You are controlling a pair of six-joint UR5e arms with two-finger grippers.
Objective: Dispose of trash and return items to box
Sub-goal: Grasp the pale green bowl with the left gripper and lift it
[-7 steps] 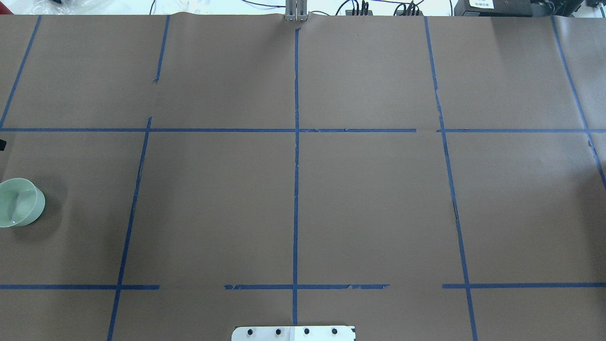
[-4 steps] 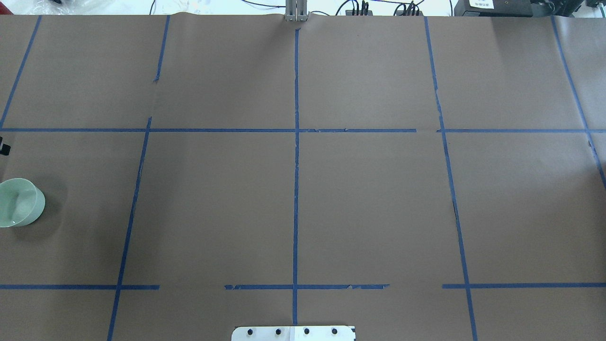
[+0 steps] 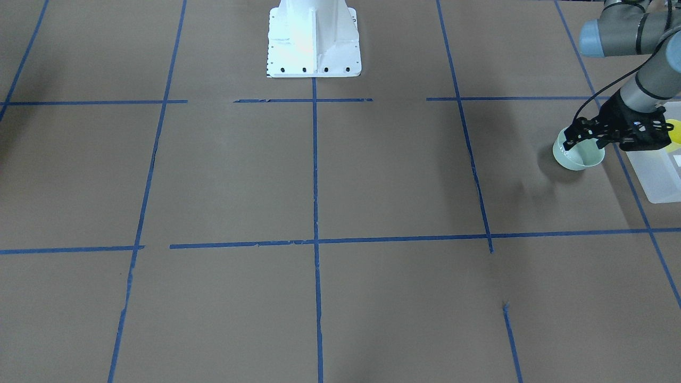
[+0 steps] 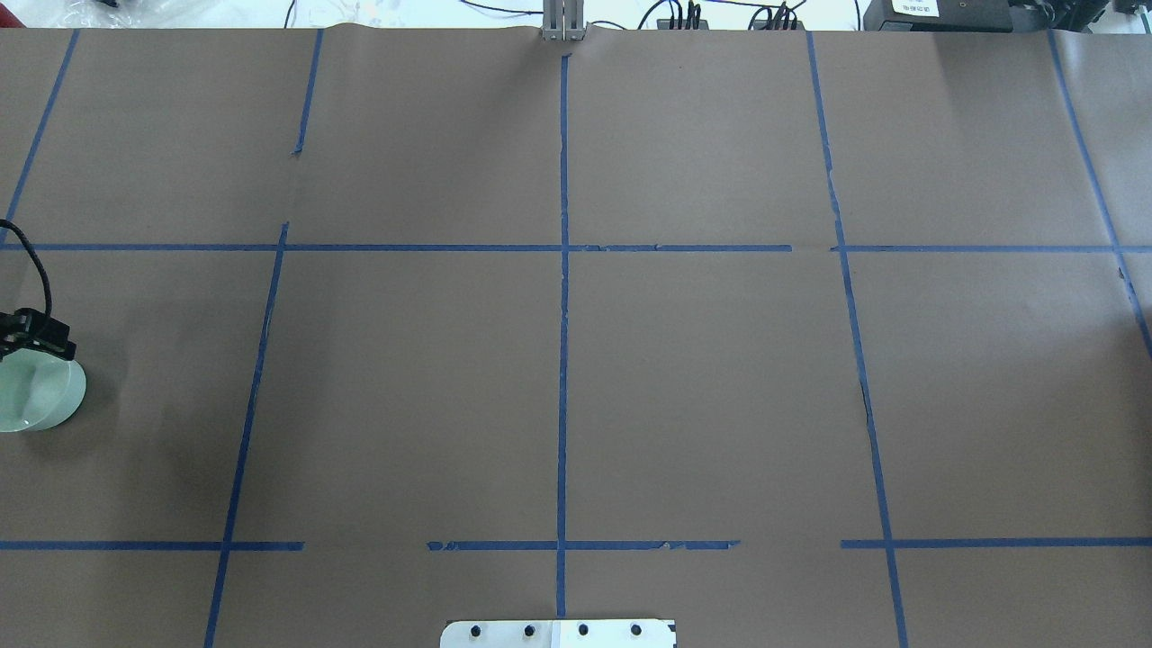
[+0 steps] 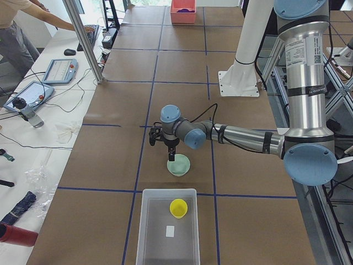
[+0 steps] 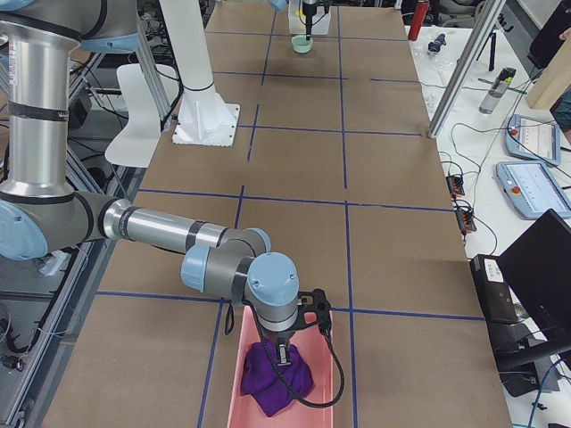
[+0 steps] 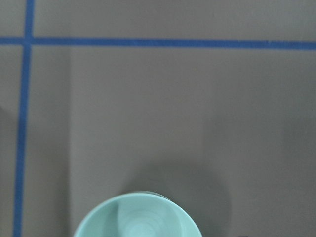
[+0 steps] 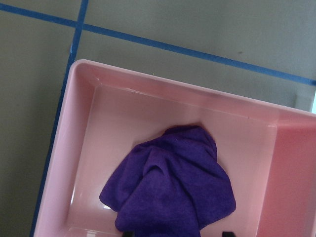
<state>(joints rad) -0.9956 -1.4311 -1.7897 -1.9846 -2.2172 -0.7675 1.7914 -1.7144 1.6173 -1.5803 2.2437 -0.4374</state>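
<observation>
Left end effector [image 3: 582, 141] just arrived over glossy mint-green round bowl [image 3: 577, 160]; fingers apart. Pickup toward translucent white plastic bin [image 3: 662, 181] likely next.

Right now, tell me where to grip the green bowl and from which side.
Pinch the rim of the bowl from straight above, one finger inside, one outside. It stands upright, mouth open, likely too wide to span; the left gripper hangs over it.
</observation>
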